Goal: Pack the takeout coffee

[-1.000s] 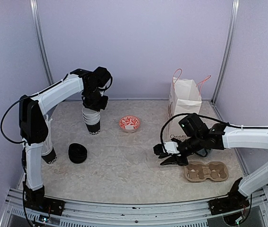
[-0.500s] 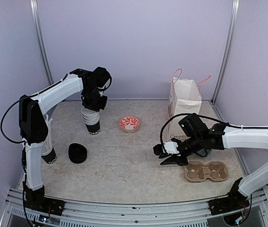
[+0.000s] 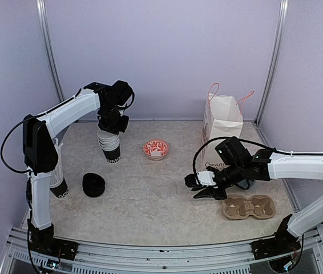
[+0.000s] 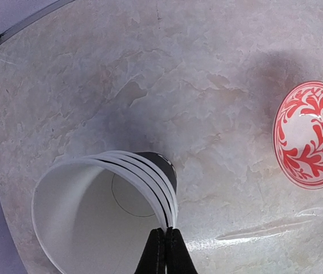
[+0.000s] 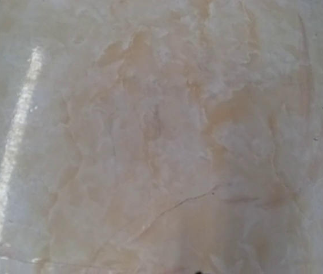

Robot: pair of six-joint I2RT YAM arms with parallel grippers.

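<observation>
Nearest the arm bases, on the right of the pale marbled tabletop, lies a moulded brown cardboard cup carrier with empty wells. Just beside its left end the right gripper hovers low; its jaws look slightly parted with nothing between them, and its own camera shows only bare table. On the left sits a low stack of black plastic lids, and close to that a lone black paper cup with white lettering, partly hidden behind the left arm. Farther back stands the nested stack of black paper cups, white inside, upright and unlidded. The left gripper reaches down from above, its jaws pinched shut on the stack's rim; how many walls they catch cannot be told. Empty paper cups will likely be very light and thin-walled, easily crushed or tipped, and nested ones may cling together, so a light pinch across the rolled rim seems the best hold. Beyond sit a red-and-white patterned bowl and, far right, a white paper bag with pink handles.
</observation>
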